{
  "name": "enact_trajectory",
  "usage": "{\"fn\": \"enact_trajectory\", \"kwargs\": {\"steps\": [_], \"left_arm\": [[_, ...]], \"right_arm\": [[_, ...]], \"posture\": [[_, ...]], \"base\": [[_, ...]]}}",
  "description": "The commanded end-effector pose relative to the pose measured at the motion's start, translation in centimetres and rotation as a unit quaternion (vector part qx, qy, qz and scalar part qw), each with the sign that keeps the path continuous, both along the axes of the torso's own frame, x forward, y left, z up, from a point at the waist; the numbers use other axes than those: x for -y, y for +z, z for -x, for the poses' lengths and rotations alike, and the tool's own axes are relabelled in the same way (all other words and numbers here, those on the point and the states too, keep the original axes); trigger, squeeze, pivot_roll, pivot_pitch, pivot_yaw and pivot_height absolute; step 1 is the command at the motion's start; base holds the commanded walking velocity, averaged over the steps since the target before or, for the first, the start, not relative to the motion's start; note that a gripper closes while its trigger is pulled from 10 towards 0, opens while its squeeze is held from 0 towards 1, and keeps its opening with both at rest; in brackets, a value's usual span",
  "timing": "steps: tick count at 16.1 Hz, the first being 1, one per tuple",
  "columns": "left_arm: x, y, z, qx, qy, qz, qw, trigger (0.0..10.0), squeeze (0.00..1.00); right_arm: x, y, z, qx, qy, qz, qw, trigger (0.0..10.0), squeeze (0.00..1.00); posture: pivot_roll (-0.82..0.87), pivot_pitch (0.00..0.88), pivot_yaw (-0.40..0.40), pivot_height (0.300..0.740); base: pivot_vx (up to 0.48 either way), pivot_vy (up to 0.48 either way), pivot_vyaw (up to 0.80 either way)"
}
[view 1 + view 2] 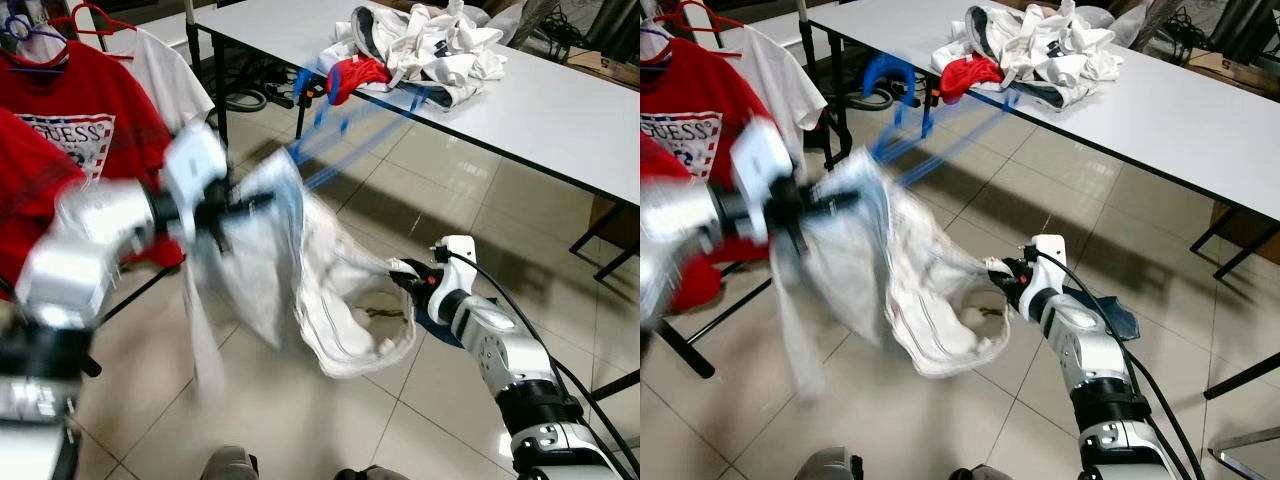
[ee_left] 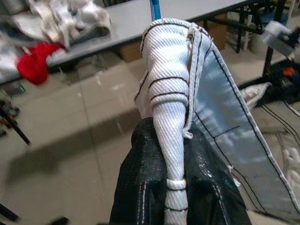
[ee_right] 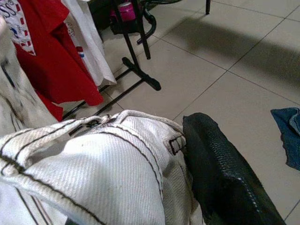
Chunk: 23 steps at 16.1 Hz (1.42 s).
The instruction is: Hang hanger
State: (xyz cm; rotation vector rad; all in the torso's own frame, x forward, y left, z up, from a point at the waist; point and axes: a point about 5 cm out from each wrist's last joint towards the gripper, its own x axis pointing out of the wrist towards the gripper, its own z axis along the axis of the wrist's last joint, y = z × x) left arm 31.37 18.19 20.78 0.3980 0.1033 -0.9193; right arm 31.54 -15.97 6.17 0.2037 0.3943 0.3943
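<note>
A white garment [image 1: 340, 300] with dark stitching hangs stretched between my two grippers above the tiled floor. A blue hanger [image 1: 318, 112], smeared by motion, sticks up out of its top edge toward the table. My left gripper [image 1: 235, 205], also blurred, is shut on the garment's upper left edge; in the left wrist view the cloth [image 2: 173, 93] is pinched between two black fingers [image 2: 140, 187]. My right gripper [image 1: 400, 270] is shut on the lower right hem, where the fabric [image 3: 93, 164] bunches against a finger [image 3: 220, 164].
A clothes rack at the left carries red shirts [image 1: 60, 110] and a white shirt [image 1: 160, 70] on hangers; its black foot [image 3: 140, 75] lies on the floor. A long grey table [image 1: 560, 110] holds a pile of white clothes [image 1: 430, 45] and a red cloth [image 1: 355, 75]. A blue cloth [image 3: 288, 131] lies on the tiles.
</note>
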Motion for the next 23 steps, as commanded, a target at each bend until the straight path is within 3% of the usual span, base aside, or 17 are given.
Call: {"fn": "enact_trajectory", "kwargs": {"steps": [1,2,4,6,9,12,16,19,23], "left_arm": [[0.6,1.5,0.1,0.039,-0.011,0.002,0.999,0.0,0.0],[1.0,0.1,1.4,0.029,-0.02,0.017,0.999,0.0,0.0],[1.3,-0.9,2.3,0.022,-0.025,0.036,0.999,0.0,0.0],[1.2,-1.8,4.1,0.01,-0.049,0.062,0.997,0.0,0.0],[0.9,-3.7,6.3,-0.031,-0.098,0.012,0.995,0.0,0.0],[0.3,-6.1,6.1,-0.053,-0.08,-0.063,0.993,0.0,0.0],[0.2,-7.2,6.5,-0.061,-0.099,-0.096,0.989,0.0,0.0],[-1.2,-8.3,5.7,-0.058,-0.054,-0.16,0.984,0.0,0.0],[-0.9,-9.0,5.5,-0.059,-0.061,-0.192,0.978,0.0,0.0]], "right_arm": [[1.0,0.8,-0.3,0.014,-0.019,-0.007,1.0,0.0,0.0],[1.7,0.7,-0.3,0.01,-0.031,-0.007,0.999,0.0,0.0],[2.3,0.8,-0.4,0.008,-0.038,-0.006,0.999,0.0,0.0],[4.1,1.5,-1.5,0.002,-0.063,-0.011,0.998,0.0,0.0],[6.5,3.8,-3.3,0.005,-0.095,-0.028,0.995,0.0,0.0],[6.9,6.3,-4.8,0.026,-0.086,-0.047,0.995,0.0,0.0],[6.9,6.9,-5.3,0.029,-0.081,-0.059,0.995,0.0,0.0],[7.7,7.4,-5.3,0.034,-0.084,-0.058,0.994,0.0,0.0],[7.4,8.2,-5.6,0.048,-0.06,-0.054,0.996,0.0,0.0]], "posture": [[0.11,0.035,-0.091,0.74],[0.1,0.034,-0.084,0.74],[0.09,0.036,-0.085,0.74],[0.09,0.036,-0.094,0.74],[0.1,0.038,-0.113,0.74],[0.1,0.039,-0.12,0.74],[0.09,0.043,-0.117,0.74],[0.09,0.044,-0.116,0.74],[0.09,0.041,-0.116,0.74]], "base": [[0.0,0.0,0.0],[0.0,0.0,0.0],[0.0,0.0,0.0],[0.0,0.0,0.0],[0.0,0.0,0.0],[0.0,0.0,0.0],[0.0,0.0,0.0],[0.0,0.0,0.0],[0.0,0.0,0.0]]}}
